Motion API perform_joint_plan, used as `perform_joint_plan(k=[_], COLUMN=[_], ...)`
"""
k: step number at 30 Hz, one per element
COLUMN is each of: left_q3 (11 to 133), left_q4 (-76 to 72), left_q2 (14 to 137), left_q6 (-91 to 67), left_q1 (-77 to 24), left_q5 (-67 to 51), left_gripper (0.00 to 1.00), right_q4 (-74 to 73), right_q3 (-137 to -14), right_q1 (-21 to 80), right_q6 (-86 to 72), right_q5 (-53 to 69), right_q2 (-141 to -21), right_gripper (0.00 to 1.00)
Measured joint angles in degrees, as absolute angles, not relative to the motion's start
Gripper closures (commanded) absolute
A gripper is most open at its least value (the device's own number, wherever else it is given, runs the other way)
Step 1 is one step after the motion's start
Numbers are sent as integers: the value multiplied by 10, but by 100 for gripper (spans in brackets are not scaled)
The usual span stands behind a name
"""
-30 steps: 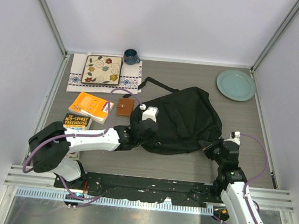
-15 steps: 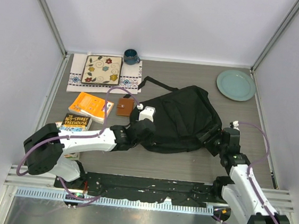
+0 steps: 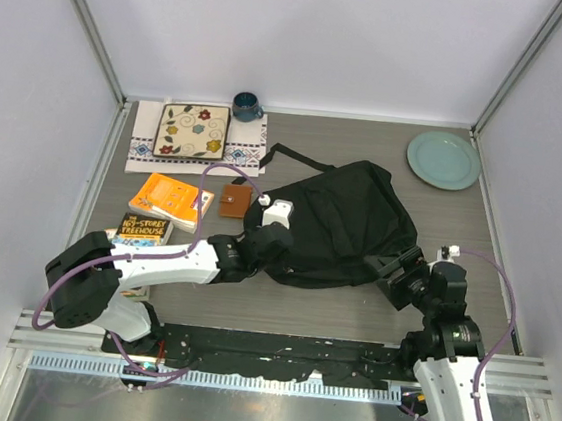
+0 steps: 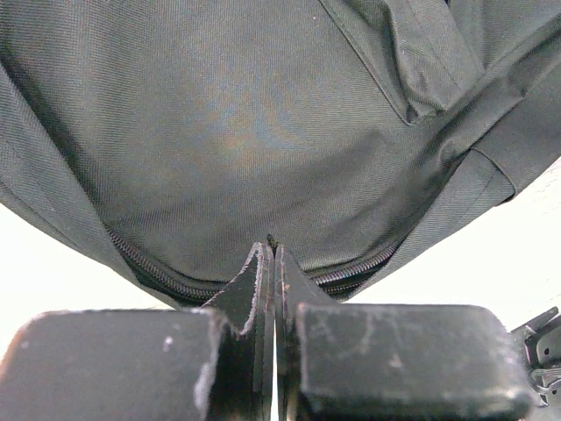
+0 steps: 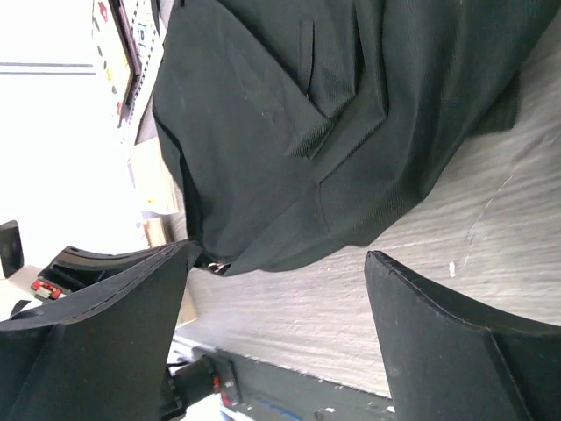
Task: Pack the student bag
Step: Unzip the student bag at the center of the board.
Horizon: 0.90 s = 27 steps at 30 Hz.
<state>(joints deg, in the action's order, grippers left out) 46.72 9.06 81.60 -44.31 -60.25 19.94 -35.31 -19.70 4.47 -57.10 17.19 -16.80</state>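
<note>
The student bag (image 3: 345, 222), a big black soft backpack, lies across the middle of the table with one strap looping off to the upper left. My left gripper (image 3: 275, 248) sits at the bag's near left edge. In the left wrist view its jaws (image 4: 271, 250) are shut together on a small black zipper pull at the zipper line (image 4: 149, 272). My right gripper (image 3: 398, 275) hovers at the bag's near right corner, open, with only bare table between its fingers (image 5: 114, 324). The bag's fabric (image 5: 289, 132) lies just beyond its tips.
On the left lie an orange book (image 3: 169, 200), a Treehouse book (image 3: 144, 228) and a brown wallet (image 3: 235, 201). A patterned tile on a placemat (image 3: 192, 131) and a blue mug (image 3: 246, 105) sit at the back left. A teal plate (image 3: 443, 159) is at the back right.
My right gripper has gone from shut to wide open at the bag's right edge and drawn back slightly toward the near side. The left gripper keeps its hold and has barely moved.
</note>
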Motion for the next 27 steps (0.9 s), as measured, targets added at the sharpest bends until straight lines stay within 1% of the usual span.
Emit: perform_joint_plan(k=[5,10,17,20,24,27], left_q3=[469,476,477,478,481,494], left_q4=[86,84,85,88,103,119], left_q2=[817,820,820,818,806,799], left_q6=[-443,-445,-455,-460,-463,-465], left_q1=[-602,-602,-602,-602,-602,-602], left_q5=[190,174,152,145,132,125], left_gripper=[100,100,100,100,100,100], right_q4=[-356,-351,-357,-355,-333,-304], right_q3=[-181,-181,-206,-215,-218,-219], right_q1=[45,48,64,87,190,325], right_q6=[-626,-649,-646,-648,-681,-725], right_q5=[206,220,206,180,102,16], right_q2=[-164,-170,-218,-239,-279,-332], right_gripper=[14,18,18,18,17,15])
